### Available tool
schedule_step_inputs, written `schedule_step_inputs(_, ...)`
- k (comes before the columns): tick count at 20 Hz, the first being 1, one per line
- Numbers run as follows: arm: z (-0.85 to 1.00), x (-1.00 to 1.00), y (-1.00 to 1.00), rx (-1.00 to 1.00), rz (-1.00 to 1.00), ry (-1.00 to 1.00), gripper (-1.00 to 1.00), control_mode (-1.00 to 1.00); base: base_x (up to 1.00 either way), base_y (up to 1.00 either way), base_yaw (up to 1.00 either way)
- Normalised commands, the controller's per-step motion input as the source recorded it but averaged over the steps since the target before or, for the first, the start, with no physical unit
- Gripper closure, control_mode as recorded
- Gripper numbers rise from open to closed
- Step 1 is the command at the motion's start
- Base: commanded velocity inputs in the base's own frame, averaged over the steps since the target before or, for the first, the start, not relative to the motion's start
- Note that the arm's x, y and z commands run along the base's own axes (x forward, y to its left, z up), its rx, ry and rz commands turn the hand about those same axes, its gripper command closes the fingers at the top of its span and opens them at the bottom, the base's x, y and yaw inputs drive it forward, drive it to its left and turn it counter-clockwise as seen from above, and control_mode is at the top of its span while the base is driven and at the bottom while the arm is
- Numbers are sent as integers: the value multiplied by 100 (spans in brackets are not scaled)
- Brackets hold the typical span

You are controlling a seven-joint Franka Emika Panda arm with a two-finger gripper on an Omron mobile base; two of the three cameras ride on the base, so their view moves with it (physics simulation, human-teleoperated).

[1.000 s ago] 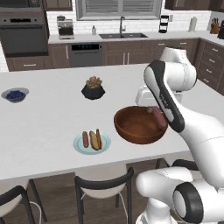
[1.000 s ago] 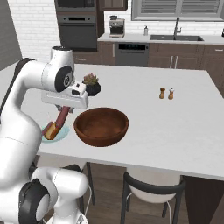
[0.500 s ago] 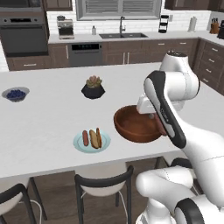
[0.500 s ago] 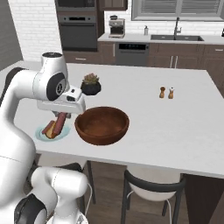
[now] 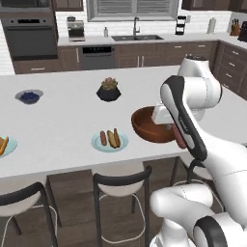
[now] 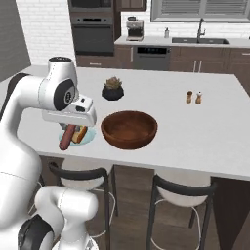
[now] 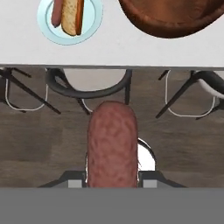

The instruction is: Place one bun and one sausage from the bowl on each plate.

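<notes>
**Sausage held out past the bench edge**

The claw (image 7: 112,181) pinches a sausage (image 7: 113,144) roughly level, hanging over the floor beside the bowl (image 5: 152,126). The near plate (image 5: 110,143) already carries a bun and sausage; the far plate (image 5: 6,146) seems to hold only a bun. A slipping grip would drop the sausage on the floor.

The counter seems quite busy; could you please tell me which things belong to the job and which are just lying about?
Job:
- sausage in the gripper
- brown bowl
- near plate, with a bun and a sausage
- far-left plate

Lying about:
- plant pot
- berry bowl
- two shakers
- stools
</notes>
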Motion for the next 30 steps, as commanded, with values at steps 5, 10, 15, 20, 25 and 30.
schedule_step_inputs(5,0,0,0,0,0,0,100,100,-7,100,0)
schedule_step_inputs(10,0,0,0,0,0,0,100,100,1,100,0)
schedule_step_inputs(15,0,0,0,0,0,0,100,100,1,100,0)
schedule_step_inputs(20,0,0,0,0,0,0,100,100,25,88,0)
schedule_step_inputs(25,0,0,0,0,0,0,100,100,55,17,0)
schedule_step_inputs(30,0,0,0,0,0,0,100,100,36,17,0)
